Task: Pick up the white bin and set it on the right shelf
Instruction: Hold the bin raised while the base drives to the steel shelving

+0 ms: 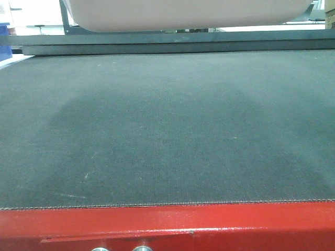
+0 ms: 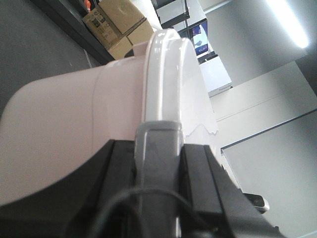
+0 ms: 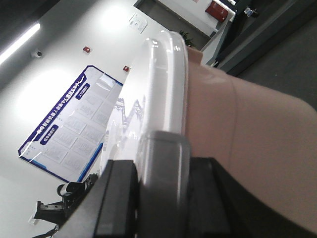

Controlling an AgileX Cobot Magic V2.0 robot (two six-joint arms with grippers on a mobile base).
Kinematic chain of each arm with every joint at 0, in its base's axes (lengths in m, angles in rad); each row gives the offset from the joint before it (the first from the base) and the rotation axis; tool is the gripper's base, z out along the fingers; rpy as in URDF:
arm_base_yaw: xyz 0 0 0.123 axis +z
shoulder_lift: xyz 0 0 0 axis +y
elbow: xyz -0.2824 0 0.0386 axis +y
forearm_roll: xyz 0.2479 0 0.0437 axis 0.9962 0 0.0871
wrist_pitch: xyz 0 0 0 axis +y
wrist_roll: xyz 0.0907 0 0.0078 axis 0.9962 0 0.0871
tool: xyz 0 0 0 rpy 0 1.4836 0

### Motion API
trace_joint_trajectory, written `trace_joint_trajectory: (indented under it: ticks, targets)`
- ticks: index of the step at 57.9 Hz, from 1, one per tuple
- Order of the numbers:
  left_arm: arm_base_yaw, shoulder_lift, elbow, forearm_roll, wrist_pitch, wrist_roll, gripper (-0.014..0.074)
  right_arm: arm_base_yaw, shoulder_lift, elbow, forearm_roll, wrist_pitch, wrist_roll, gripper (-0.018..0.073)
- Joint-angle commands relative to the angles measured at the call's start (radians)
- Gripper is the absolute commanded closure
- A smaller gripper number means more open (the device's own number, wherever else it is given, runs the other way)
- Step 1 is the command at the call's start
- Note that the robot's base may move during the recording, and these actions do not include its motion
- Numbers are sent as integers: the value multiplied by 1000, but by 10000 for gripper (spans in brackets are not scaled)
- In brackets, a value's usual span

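White bin [image 1: 188,13] held above the dark mat [image 1: 167,130].
Left gripper [image 2: 157,148] and right gripper [image 3: 163,158] each clamp its rim; contents hidden.

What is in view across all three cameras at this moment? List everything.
white bin: one, off-white with a white rim, raised above the mat, top of the front view.
mat: one, dark grey, covering the table top.
table: one, red frame, nearest the front camera.
blue bin: one, blue, left edge of the front view, only a sliver shows.
cardboard boxes: at least two, brown, stacked beyond the bin in the left wrist view.
poster board: one, blue-bordered, on the wall in the right wrist view.
left gripper: one, grey finger on a black body, clamped on the bin's rim.
right gripper: one, same colours, clamped on the rim.
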State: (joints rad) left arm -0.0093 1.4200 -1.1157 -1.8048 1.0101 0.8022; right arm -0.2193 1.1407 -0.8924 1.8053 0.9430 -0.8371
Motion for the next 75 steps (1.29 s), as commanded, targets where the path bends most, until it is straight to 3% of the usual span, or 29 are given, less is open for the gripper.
trace_joint_trajectory:
  ticks: [1,41,75]
  targets:
    - [-61,-46,-36,-80,314,4,722,34,-35,-32,87,322,-11,500]
    - [-61,-46,-36,-80,314,4,722,34,-34,-32,87,312,-11,500]
    - [-61,-46,-36,-80,314,4,722,34,-34,-32,86,138,-11,500]
